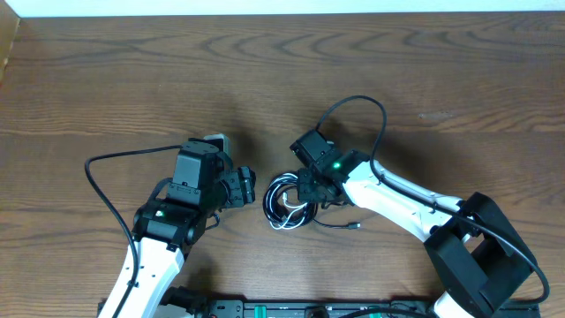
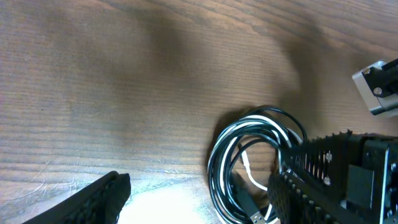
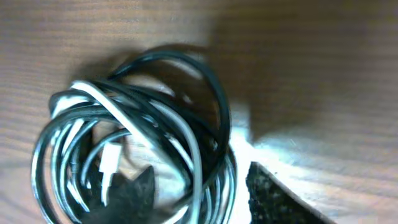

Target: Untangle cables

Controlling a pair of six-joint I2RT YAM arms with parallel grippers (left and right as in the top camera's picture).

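While the left gripper [image 1: 244, 187] stands spread beside it and the right gripper [image 1: 310, 189] spread astride its strands, one coil of cables [image 1: 288, 207] lies on the tabletop [image 1: 132, 79]: one white, blacks uncountable.

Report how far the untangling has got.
Done: nothing; the black and white cables lie in one coiled bundle. In hand: the open right gripper straddles strands of the coil; the left gripper hovers open beside it. Left: pulling every cable apart.
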